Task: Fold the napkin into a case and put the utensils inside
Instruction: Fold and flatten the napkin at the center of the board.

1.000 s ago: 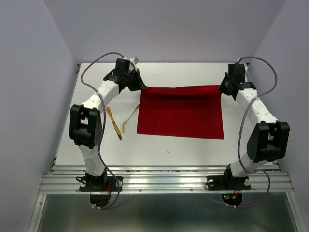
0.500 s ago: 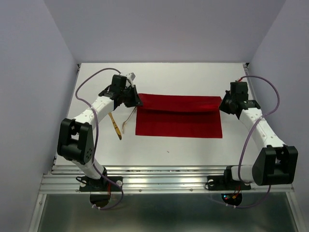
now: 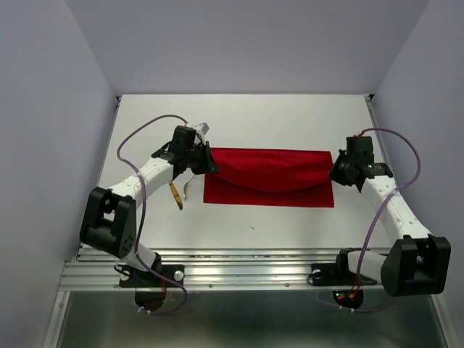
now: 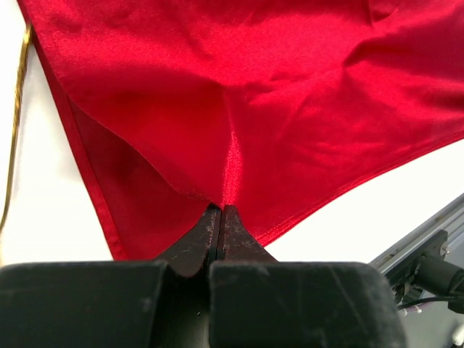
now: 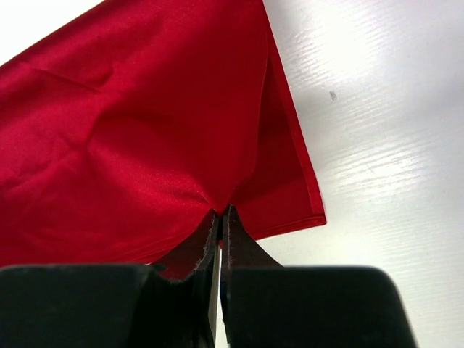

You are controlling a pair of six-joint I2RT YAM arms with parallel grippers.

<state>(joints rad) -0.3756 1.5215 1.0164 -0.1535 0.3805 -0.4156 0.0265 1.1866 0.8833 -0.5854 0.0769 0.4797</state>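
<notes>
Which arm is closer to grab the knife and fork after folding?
Probably left: the knife and fork lie right beside the left gripper. The right gripper pinches the napkin at its opposite end.

The left arm [image 3: 150,171] and the right arm [image 3: 388,206] are built alike, with white tubular links joined by bulky black motor housings [image 3: 109,221] that have rounded corners. A thin lavender cable [image 3: 150,120] loops loosely off each arm. Each arm rises from a small black base [image 3: 148,275]. Tiny red and green lights [image 3: 342,296] glow below the right one. The left gripper [image 4: 220,210] and the right gripper [image 5: 220,212] have matte black fingers that taper to narrow wedge tips. Each pair of fingers projects from a broad, scuffed black block.
</notes>
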